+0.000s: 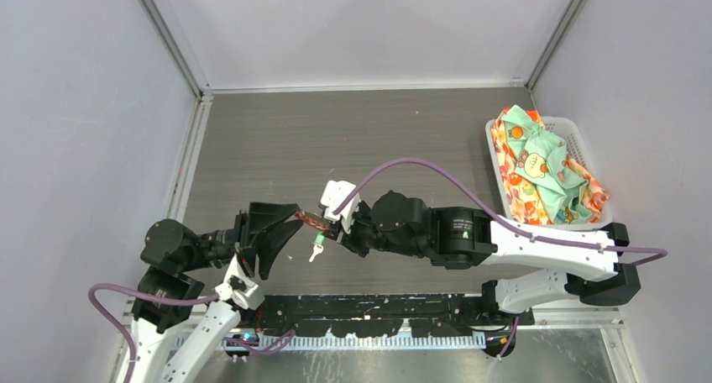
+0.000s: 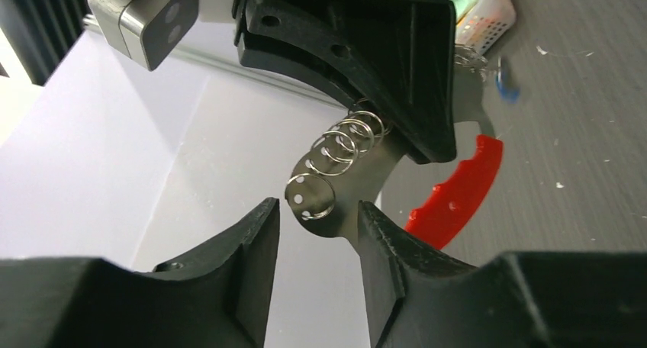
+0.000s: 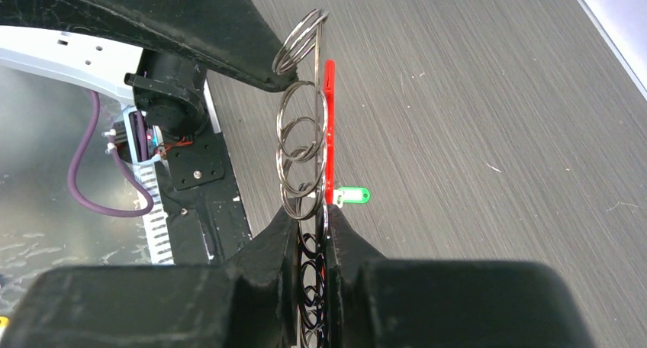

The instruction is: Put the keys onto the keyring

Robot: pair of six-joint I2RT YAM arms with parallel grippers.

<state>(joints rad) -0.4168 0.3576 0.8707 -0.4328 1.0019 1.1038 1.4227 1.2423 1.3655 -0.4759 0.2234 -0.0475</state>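
Pinching the keyring [image 3: 301, 157] by its lower end, the right claw [image 3: 309, 214] is clenched on its flat, ringed metal plate and holds it off the tabletop [image 1: 378, 139], reaching toward the left claw [image 2: 319, 211]. The solid red strip with a wavy edge runs edge-on just beside the silver rings. The left claw faces it with jaws parted. The end ring sits at the mouth of the gap, and nothing appears gripped.

One green-headed key [image 3: 352, 195] lies flat on the tabletop just below the keyring, apart from both claws.

The key looks light, rigid and thin. Its bare blade is likely slick, so the plastic head should give the surer hold, though a key lying flat leaves little to get under. The metal plate is probably stiff, while each split ring is likely springy and stiff to pry open — best steadied close to the ring being worked.

Room is tightest where the two claws meet nose to nose. Open tabletop stretches beyond them, with a white basket [image 1: 495, 156] of cloth well off to the right and walls on three sides.
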